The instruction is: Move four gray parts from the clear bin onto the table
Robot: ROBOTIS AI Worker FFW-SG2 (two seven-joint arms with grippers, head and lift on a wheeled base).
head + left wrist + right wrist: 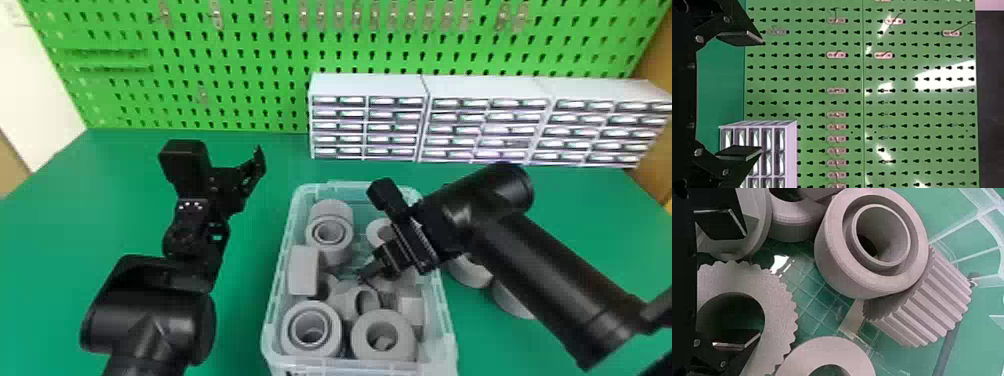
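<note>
In the head view the clear bin (272, 320) holds several gray parts, among them ring-shaped parts (382, 337) at its near end. My right gripper (367, 274) is low over the middle of the bin. From the right wrist, my right gripper (752, 283) is open, one finger over the hole of a toothed gray part (779, 291); whether it touches is unclear. Beyond lie a double-ringed part (836, 262) and another toothed part (930, 301). My left gripper (240, 182) is left of the bin; in the left wrist view the left gripper (762, 95) is open, with nothing between its fingers.
Two gray parts (470, 272) (512, 300) rest on the green table (250, 280) right of the bin, partly behind my right arm. White drawer cabinets (367, 120) line the back right, before a green pegboard (200, 65). The bin's walls surround the right gripper.
</note>
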